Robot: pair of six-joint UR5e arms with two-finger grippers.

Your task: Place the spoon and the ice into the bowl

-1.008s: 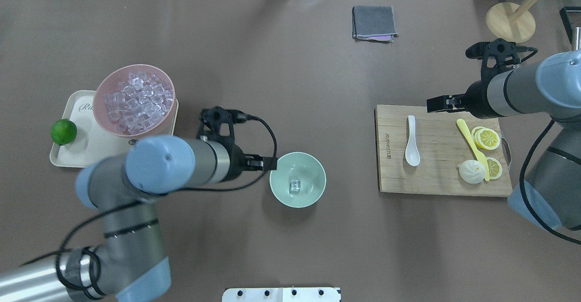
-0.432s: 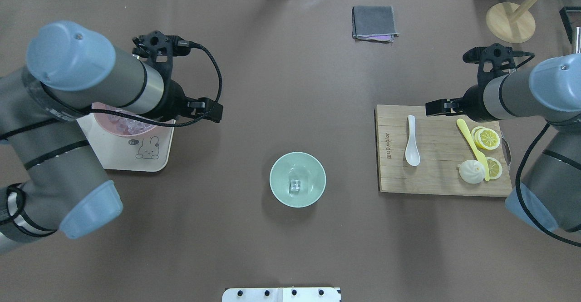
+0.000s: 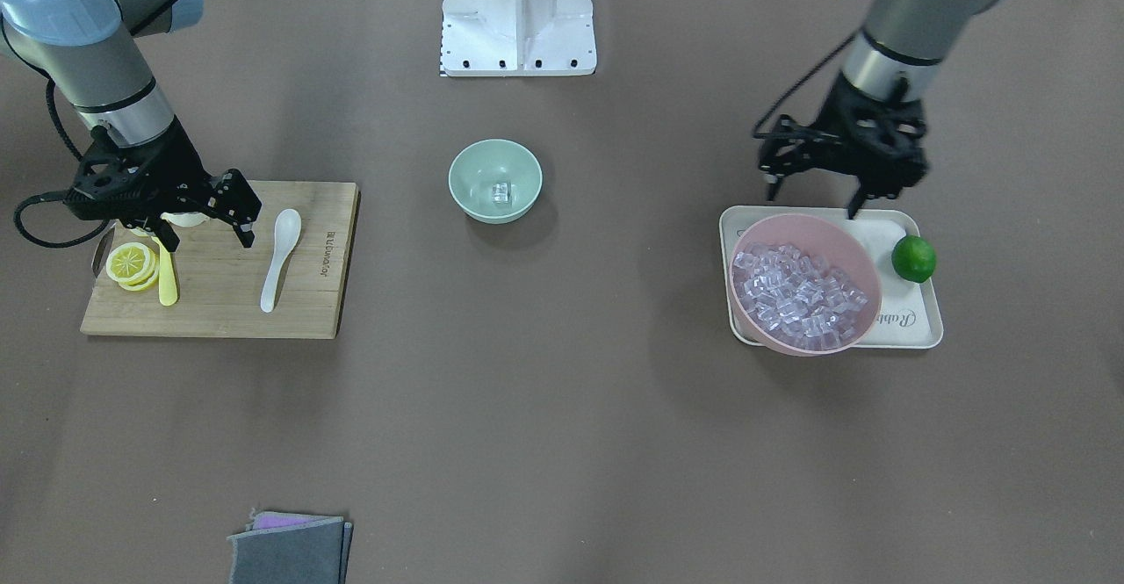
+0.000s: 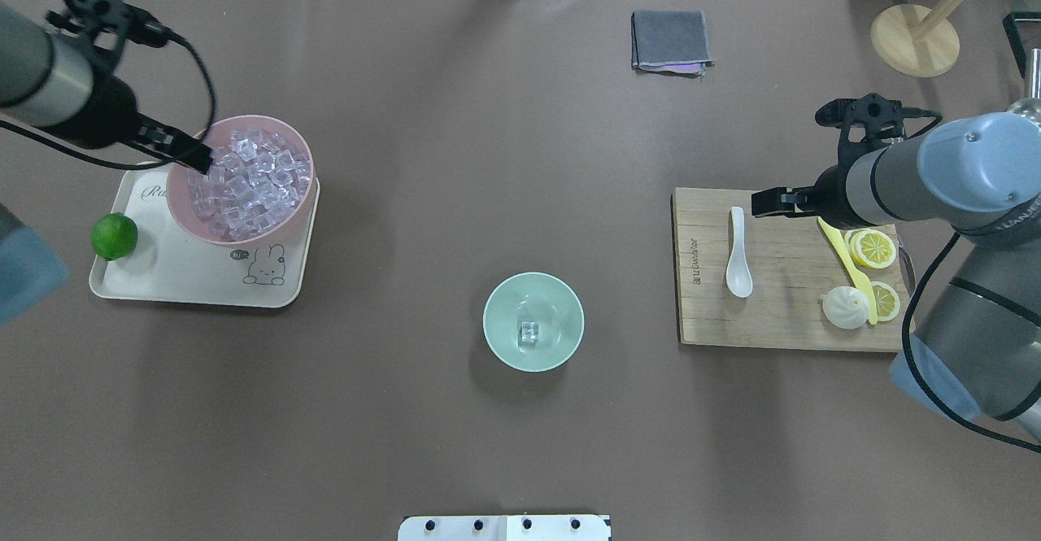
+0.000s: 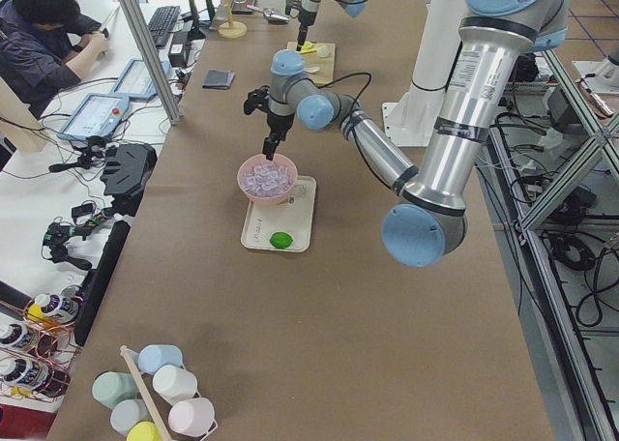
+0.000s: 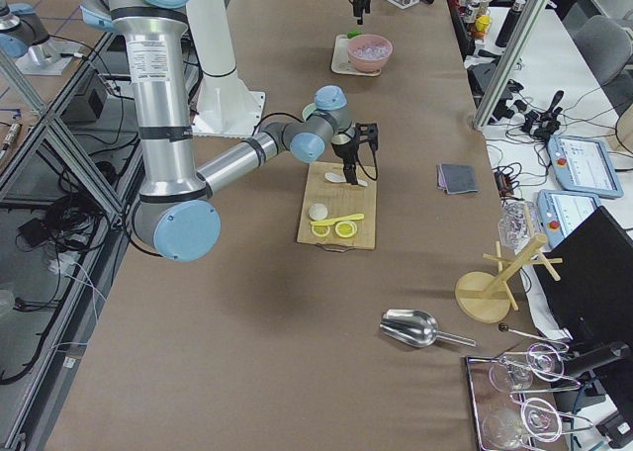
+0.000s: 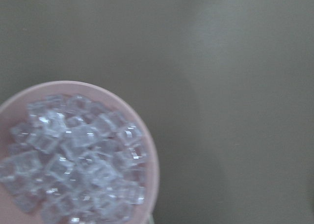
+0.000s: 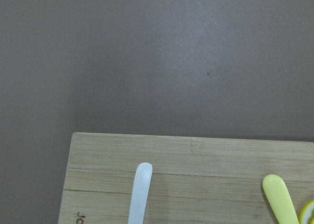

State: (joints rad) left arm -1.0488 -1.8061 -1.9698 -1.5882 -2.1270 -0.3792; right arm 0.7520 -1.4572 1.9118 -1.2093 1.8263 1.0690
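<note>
The spoon [image 4: 738,258] is left on the board [image 4: 789,321], with the right gripper [image 4: 758,202] held open by its handle, seemingly for pickup. Ice [image 4: 529,332] is placed in the bowl [image 4: 490,313]; the left gripper is open.

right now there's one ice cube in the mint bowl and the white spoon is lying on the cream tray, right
Not quite. The spoon lies on the wooden cutting board, not on the cream tray; the overhead exterior view shows this plainly. The rest holds: one ice cube sits in the mint bowl.
</note>
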